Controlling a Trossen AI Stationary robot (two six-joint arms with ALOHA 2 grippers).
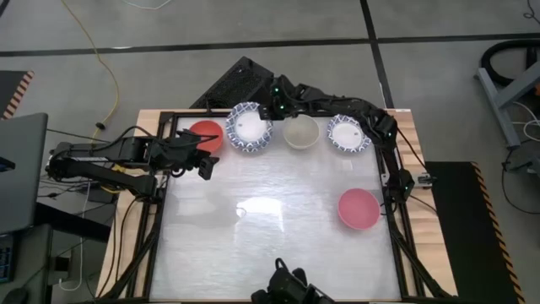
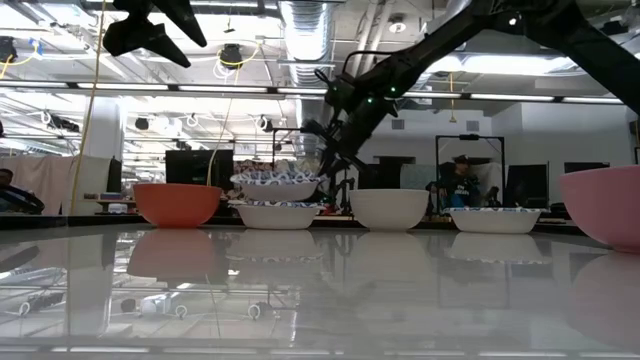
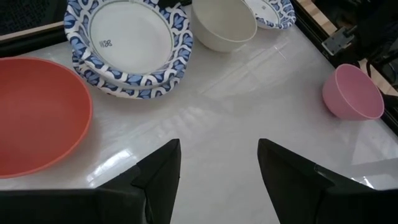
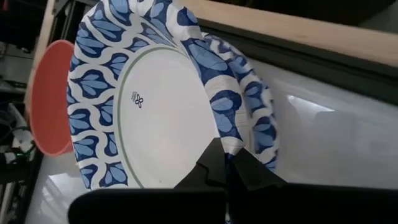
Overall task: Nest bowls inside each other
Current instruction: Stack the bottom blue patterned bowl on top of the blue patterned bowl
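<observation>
Along the table's far edge stand a red bowl [image 1: 205,135], a blue-patterned bowl [image 2: 278,216], a cream bowl [image 1: 299,133] and another blue-patterned bowl [image 1: 348,133]. A pink bowl [image 1: 358,208] sits near the right edge. My right gripper [image 4: 227,163] is shut on a further blue-patterned bowl [image 2: 275,183], which hangs right over the one beside the red bowl. My left gripper [image 3: 217,168] is open above the table, near the red bowl, with nothing between its fingers. My right gripper pinches the upper blue-patterned bowl's rim [image 4: 227,142] between its two fingers, on the side toward the cream bowl. The fingers slant down from the table's far right. The bowl is about level, mouth up, just above the lower patterned bowl [image 4: 264,127]; whether they touch I cannot tell.
The table's middle and near part [image 1: 270,228] is bare, glossy white. A black frame [image 1: 396,194] runs along the table's sides. A dark camera mount [image 1: 287,283] sits at the near edge.
</observation>
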